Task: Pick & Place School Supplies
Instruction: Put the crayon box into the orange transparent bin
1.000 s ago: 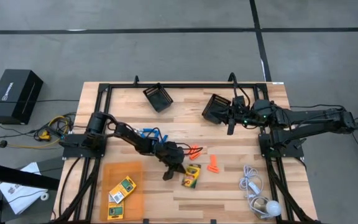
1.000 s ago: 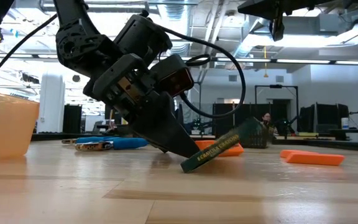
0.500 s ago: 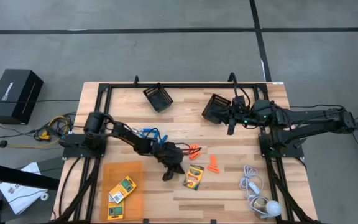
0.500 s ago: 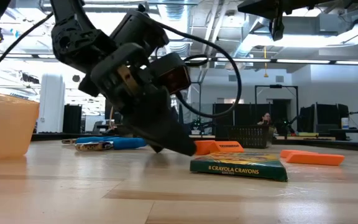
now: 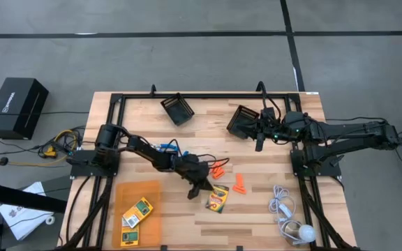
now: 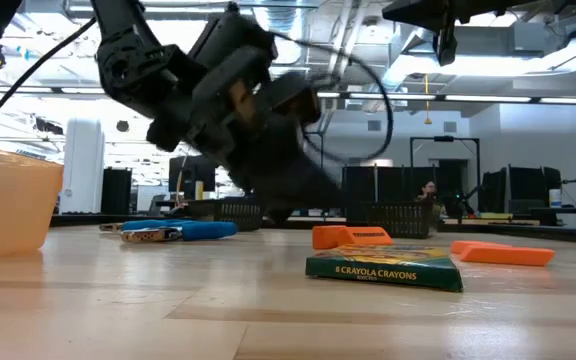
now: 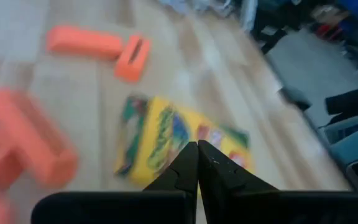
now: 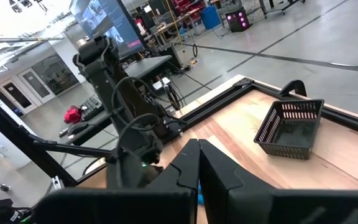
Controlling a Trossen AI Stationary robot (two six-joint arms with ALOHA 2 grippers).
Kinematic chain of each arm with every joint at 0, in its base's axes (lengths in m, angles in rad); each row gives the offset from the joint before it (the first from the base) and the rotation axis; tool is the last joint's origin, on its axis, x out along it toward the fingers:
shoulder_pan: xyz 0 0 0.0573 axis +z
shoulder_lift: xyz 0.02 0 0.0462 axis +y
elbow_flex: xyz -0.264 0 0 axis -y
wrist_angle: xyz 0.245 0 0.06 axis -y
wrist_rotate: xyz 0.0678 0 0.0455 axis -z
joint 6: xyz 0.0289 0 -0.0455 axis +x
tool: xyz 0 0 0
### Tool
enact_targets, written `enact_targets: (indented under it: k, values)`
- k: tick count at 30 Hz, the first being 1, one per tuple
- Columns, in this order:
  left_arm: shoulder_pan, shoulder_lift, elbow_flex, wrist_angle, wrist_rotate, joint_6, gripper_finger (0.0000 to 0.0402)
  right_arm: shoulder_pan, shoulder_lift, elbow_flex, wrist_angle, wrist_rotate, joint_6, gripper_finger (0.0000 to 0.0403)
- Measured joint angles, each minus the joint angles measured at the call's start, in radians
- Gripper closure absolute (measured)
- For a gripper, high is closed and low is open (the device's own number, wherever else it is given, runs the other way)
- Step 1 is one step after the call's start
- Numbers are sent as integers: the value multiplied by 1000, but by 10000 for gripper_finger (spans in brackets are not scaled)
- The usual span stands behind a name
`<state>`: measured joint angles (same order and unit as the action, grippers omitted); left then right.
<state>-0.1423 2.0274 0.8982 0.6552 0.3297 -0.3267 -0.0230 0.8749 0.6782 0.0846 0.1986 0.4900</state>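
We see the left gripper (image 5: pixel 202 189) closed on nothing, its fingers pressed together in its wrist view, hovering just at 10 o'clock of the Crayola crayon box (image 5: pixel 217 199) near the table's centre. A second ago that box leaned tilted against the gripper's fingers; half a second ago it had dropped flat, and now it lies flat on the wooden table (image 5: pixel 257 209), label up, apart from the gripper, which has lifted and swung slightly away. We read this as a failed or abandoned grasp: the box was tipped over rather than picked up, so the pick must be tried again with the jaws opened first. The orange pieces (image 5: pixel 239 183) lie at 1 o'clock of the box, the blue-handled scissors (image 5: pixel 166 148) at 10 o'clock. Two yellow packs (image 5: pixel 137 211) already rest in the orange tray (image 5: pixel 121 192). The right gripper (image 5: pixel 259 144), closed and empty, waits beside a black mesh bin (image 5: pixel 241 121).
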Motion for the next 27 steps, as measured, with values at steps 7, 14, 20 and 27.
enact_targets:
  k: [7, 14, 20, 27]
  values:
    - [-10, 11, 22, -2, 0, 27, 400, -7, 0, 0, -2, -13, -3, 403]
    - [-9, 85, 35, 22, 36, 9, 400, -20, 0, 0, 1, -18, -2, 403]
    - [-11, 95, 35, 38, 37, 11, 400, -19, 0, 0, -2, -19, -2, 403]
    - [-11, 93, 36, -70, 34, 85, 401, -20, 0, 0, -3, -19, -3, 403]
